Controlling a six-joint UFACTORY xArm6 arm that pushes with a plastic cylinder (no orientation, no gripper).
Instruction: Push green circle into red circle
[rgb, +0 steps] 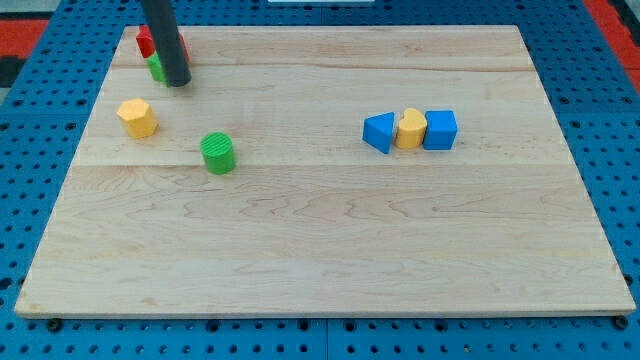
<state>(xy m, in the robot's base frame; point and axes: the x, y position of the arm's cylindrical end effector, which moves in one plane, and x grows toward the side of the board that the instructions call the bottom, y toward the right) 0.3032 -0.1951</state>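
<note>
Nearest the frame's bottom, the pale wooden board (330, 270) lay bare, sitting on a blue pegboard table (610, 110). Further up, left of centre, stood the ribbed green cylinder, the green circle (218, 153), upright and alone. Just up and to its left sat a yellow hexagonal block (137, 117), apart from it. At the same depth on the frame's right, a blue triangular block (379, 132), a yellow heart-like block (409, 128) and a blue cube (440, 130) stood touching in a row. Farthest, in the upper left corner, my tip (176, 82) rested at the foot of the dark rod, which carries no jaws and held nothing. Behind the rod a red block (145, 41) and a small green block (155, 68) were partly hidden; whether the red one was the red circle could not be told for certain. The green circle lay down and to the right of my tip, near but not touching. By my judgement, the push would need my tip on the circle's lower right side, driving it up-left toward the red block, skirting the yellow hexagonal block.
</note>
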